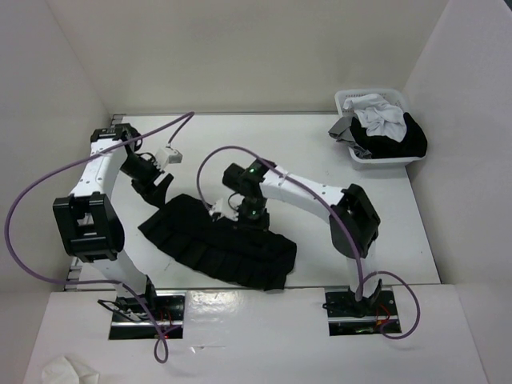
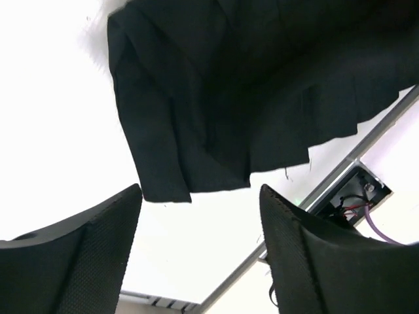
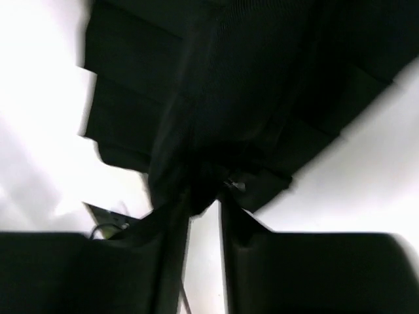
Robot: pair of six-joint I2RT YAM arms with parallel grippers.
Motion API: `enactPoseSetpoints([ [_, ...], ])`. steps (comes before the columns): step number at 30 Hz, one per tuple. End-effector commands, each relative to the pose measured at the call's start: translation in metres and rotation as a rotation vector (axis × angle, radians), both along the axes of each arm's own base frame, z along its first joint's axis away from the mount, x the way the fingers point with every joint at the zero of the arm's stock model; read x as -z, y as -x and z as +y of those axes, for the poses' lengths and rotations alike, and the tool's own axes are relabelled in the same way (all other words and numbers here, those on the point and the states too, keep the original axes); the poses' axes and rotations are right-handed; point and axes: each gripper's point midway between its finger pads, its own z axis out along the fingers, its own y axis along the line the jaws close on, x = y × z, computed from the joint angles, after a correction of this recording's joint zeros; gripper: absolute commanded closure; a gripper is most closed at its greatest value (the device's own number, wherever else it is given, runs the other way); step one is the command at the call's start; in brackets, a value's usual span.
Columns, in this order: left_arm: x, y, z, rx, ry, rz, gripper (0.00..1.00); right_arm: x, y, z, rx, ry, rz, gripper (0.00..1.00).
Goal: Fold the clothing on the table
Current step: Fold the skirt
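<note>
The skirt [image 1: 222,244] lies flat on the tabletop [image 1: 320,152], stretched slantwise from centre-left toward the near edge; we judge it laid out long so that one end can be carried over the other. The right pincer [image 3: 206,197] stands at its far edge near the middle, jaws narrow, with a pucker of cloth gathered between the tips; the jaws, we think, are opening to let the cloth go. The left pincer [image 2: 200,193] hangs wide and holds nothing, just off the skirt's left end, with the corner lying ahead of its fingers; it seems to have just let go of that corner. A full basket [image 1: 376,128] sits well apart in the far right corner.
</note>
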Motion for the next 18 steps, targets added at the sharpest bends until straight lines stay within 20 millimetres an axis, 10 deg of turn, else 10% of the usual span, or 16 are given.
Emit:
enactPoseSetpoints([
  [1,-0.015,0.007,0.004,0.043,-0.020,-0.056,0.19,-0.012,0.039,0.007,-0.088,-0.018,0.030,0.67],
  [5,-0.027,0.005,0.019,-0.009,-0.031,-0.105,0.18,0.001,0.094,0.019,-0.229,0.026,0.085,0.41],
  [9,-0.035,0.003,0.039,-0.070,-0.050,-0.134,0.18,0.003,0.105,0.019,-0.238,0.042,0.094,0.24],
  [18,-0.050,-0.014,0.084,-0.333,-0.060,-0.178,0.16,-0.033,0.023,0.044,0.015,-0.080,-0.092,0.15],
])
